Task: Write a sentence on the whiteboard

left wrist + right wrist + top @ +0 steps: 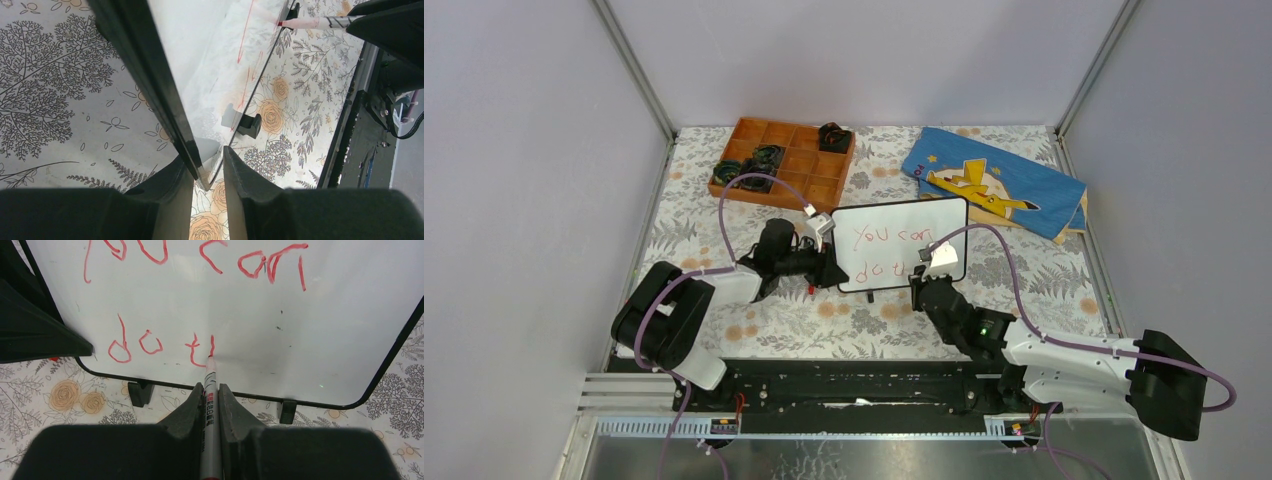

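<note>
At mid-desk, whiteboard (906, 212): it stands on its two little black feet on the flower-patterned desk (864, 322), leaning a bit backward, its white face turned to the arms.
Sentence (892, 237): thin red handwriting in two lines. The upper reads "You can"; the lower so far reads "do t" plus one upright stroke.
Left pincer (207, 165): closed on the board's left edge, the black frame caught between its two fingers. It braces the board from the side.
Right pincer (210, 390): clamped on a red marker (210, 376), which sticks out forward between the fingers.
Marker tip: it touches the board at the foot of the upright stroke just right of the "t", low on the face and near the bottom frame.
Step in hand: by my reading, the last word is being written. The "t" is done and the upright looks like the start of an "h".
Progress: judged well past half, with three words finished and one begun.
Next move: probably the arch of the "h", then the remaining letters to the right. That calls for light, even pressure and short strokes that stay above the frame. White space lies free to the right of the tip.
Risk: too hard a push could tip or slide the board, so the left hold matters.
Far side of the desk: an orange compartment tray (789, 160) and a blue cloth (994, 180), both close to the board.
</note>
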Motion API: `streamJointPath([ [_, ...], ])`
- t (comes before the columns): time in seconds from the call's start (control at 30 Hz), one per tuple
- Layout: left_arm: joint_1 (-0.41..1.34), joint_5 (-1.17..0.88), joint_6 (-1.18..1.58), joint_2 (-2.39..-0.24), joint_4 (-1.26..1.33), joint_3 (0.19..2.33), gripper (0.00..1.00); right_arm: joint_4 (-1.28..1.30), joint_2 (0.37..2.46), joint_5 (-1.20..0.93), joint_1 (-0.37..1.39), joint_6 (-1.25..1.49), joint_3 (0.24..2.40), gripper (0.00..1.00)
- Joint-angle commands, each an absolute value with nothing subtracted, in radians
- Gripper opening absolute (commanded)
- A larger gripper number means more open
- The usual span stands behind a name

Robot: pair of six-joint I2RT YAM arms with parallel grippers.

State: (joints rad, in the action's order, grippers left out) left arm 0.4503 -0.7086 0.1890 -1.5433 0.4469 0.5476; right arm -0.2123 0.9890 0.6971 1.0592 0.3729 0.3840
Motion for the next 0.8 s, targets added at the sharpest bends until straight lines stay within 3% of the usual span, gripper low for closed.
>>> streamJointPath([
  [0.0,0.46,-0.692,0.16,-1.529,0.428,0.569,0.34,-0.232,0.983,0.756,1.049,0.35,0.443,0.0],
  [0.77,0.463,-0.681,0.149,-1.532,0.416,0.572,0.32,-0.195,0.96,0.798,1.049,0.352,0.432,0.0],
])
